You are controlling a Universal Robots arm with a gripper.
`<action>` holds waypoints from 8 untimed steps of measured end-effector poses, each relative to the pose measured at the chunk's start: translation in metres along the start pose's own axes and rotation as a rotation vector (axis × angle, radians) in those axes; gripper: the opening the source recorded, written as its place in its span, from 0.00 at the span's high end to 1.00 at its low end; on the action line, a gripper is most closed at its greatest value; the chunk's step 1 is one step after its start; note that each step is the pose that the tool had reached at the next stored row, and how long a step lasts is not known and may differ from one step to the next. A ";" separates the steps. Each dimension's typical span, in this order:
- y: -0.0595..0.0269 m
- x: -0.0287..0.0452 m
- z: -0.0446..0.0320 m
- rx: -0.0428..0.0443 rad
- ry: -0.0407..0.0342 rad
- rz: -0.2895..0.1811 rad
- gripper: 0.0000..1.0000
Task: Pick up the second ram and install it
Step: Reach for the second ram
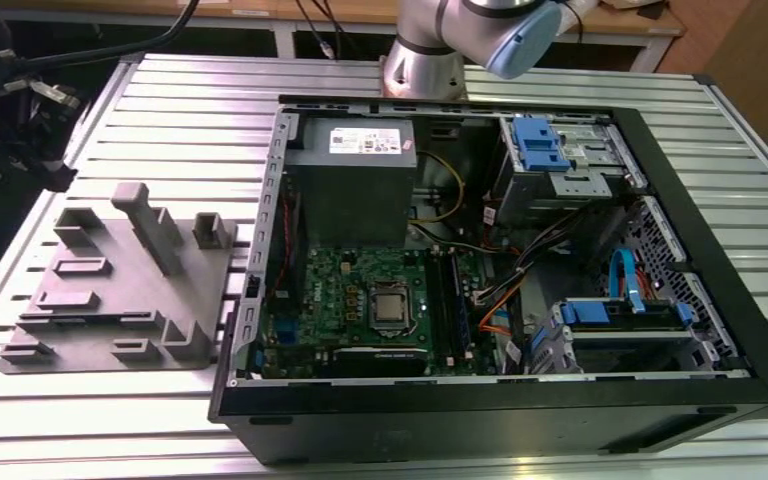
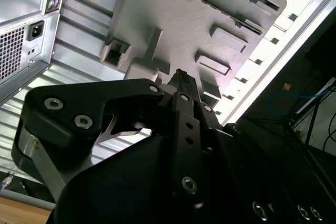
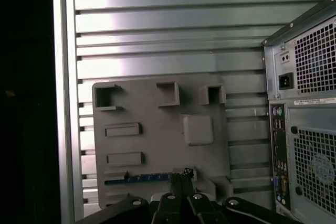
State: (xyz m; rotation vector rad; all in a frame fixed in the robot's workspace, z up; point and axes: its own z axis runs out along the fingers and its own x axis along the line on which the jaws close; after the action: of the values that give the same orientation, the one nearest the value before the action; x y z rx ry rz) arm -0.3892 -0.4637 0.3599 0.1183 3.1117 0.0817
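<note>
The second ram shows as a thin blue strip standing on edge in the grey fixture plate, along the plate's side nearest the camera. My gripper hangs well above that plate, and its dark fingertips overlap one end of the strip in the picture. In the second wrist view the gripper has its fingers pressed together, shut, with nothing between them, and the fixture plate lies far below. In the exterior view the plate sits to the left of the open computer case. The green motherboard lies inside with its black memory slots.
The case stands on a ribbed metal table; its rear panel is beside the plate. Inside are a grey power supply, blue drive cages and loose cables. The arm's base stands behind the case.
</note>
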 end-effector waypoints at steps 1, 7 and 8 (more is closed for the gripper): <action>-0.0012 0.0011 0.0009 0.0000 0.0000 0.000 0.93; -0.0091 0.0067 0.0081 0.0000 0.0000 0.000 0.93; -0.0104 0.0073 0.0094 0.0001 0.0001 0.000 0.93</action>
State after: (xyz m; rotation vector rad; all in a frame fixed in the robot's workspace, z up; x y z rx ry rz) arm -0.3970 -0.4730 0.3497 0.1182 3.1118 0.0816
